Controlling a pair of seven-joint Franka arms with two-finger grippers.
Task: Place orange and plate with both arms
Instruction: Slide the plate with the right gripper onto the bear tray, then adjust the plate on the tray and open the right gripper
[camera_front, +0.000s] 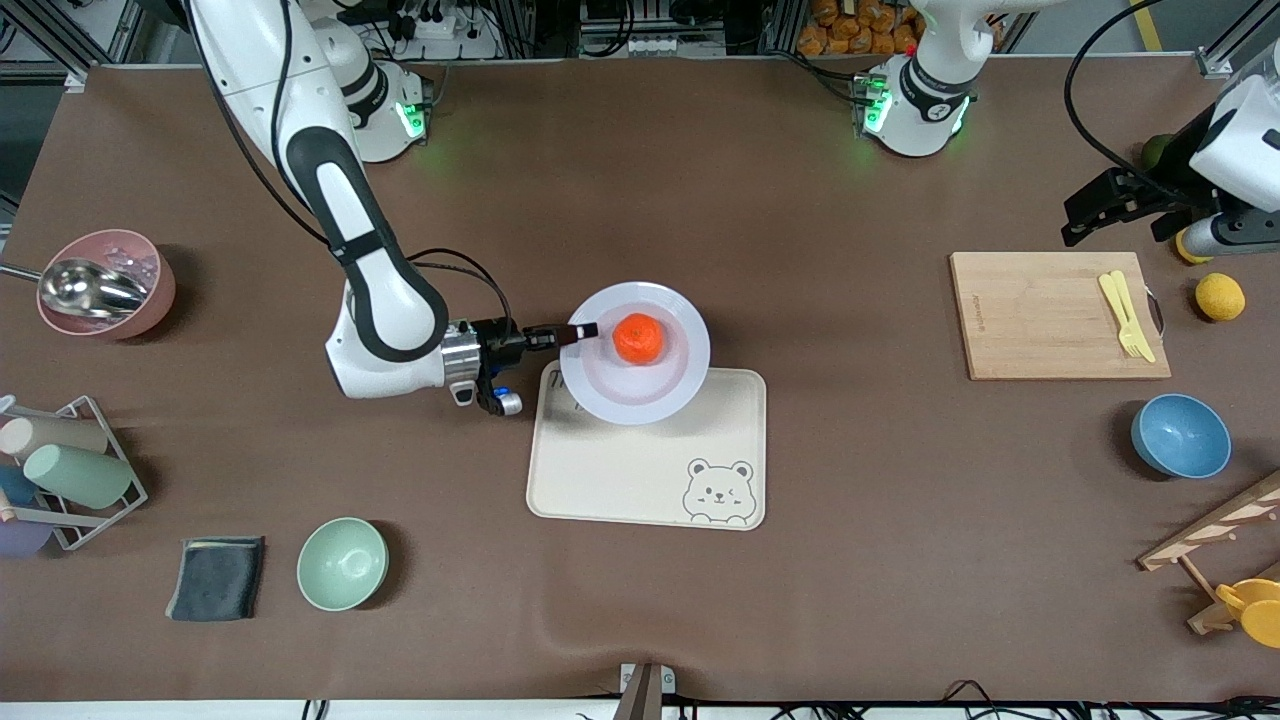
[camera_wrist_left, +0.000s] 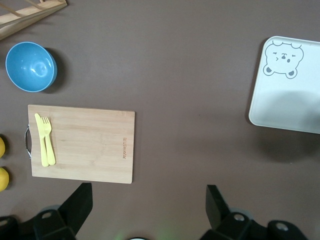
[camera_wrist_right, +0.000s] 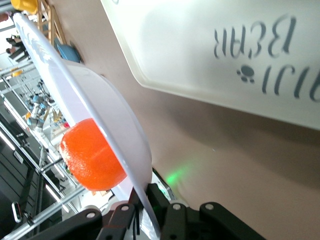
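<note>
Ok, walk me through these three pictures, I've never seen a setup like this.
These are two robot arms at a brown table. The big picture looks down from across the table; the other two come from cameras on each arm's wrist. The right gripper is pinching the rim of a pale plate, held just above a cream bear tray, with an orange on it. The left gripper waits, open, over the table by a wooden cutting board that carries a yellow fork and knife. Bowls, lemons and cups lie around.
</note>
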